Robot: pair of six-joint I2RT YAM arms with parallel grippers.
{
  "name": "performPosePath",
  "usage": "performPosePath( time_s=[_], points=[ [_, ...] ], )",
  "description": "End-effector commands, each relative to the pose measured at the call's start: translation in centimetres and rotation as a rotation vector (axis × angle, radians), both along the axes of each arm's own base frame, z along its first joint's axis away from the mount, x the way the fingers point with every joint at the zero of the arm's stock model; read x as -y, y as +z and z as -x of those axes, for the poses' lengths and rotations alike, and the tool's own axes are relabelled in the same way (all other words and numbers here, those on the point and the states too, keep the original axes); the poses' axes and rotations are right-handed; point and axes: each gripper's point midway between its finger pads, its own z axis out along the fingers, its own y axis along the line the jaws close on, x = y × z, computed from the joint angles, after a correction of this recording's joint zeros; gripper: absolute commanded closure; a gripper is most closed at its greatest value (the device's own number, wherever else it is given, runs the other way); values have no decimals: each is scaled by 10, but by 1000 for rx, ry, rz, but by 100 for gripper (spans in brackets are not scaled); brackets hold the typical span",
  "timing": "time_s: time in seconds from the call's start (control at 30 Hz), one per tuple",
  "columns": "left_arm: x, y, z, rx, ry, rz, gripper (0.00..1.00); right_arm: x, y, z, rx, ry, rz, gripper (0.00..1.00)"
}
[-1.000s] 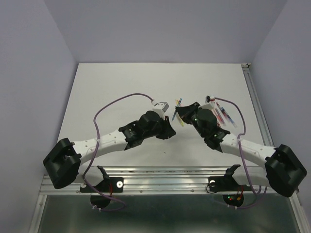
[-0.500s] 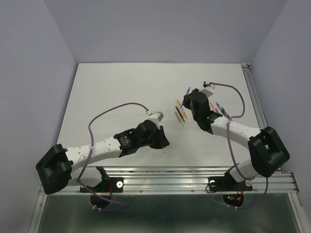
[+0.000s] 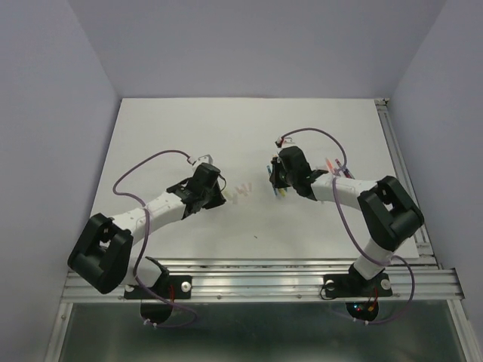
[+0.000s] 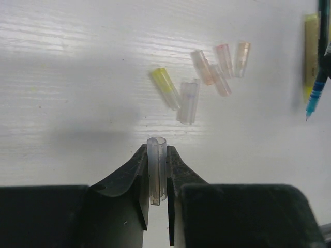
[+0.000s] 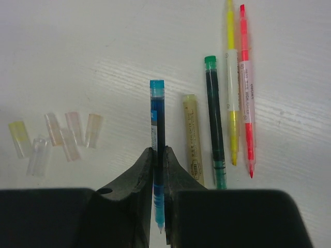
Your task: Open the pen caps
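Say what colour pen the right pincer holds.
A thin blue pen, clearest in the right wrist view.

High behind the desk's (image 3: 166,128) near edge, looking down over all of it. Close on each wrist, facing down past the jaws; shared there, the loose pen caps (image 4: 206,68).

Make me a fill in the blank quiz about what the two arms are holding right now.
The clear cap is held by the ___ pincer.
The right pincer grips the ___ pen.
The loose caps on the table number ___.
Missing words: left; blue; six.
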Motion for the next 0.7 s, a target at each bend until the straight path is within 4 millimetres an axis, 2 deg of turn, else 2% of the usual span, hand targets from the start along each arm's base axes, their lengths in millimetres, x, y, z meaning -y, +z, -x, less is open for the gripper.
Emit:
performPosePath(
  time_s=[0.0,0.2,0.33,0.5,0.6,0.67],
  points=[
    [-8,7,-23,33,19,-17,94,-15,14,-8,39,108,40,98],
    [-9,8,-49,45,33,-56,94,-11,-3,-4,3,130,91,94],
    [-12,12,-63,52,36,-95,94,-7,-9,-5,-12,115,118,91],
    [-3,15,-77,58,1,-104,93,-6,-7,-6,-14,105,115,82],
    [0,12,-83,52,-18,-121,93,-7,2,-6,1,100,100,74],
    [5,15,-90,64,-43,-129,92,-8,10,-5,13,97,81,63]
  ],
)
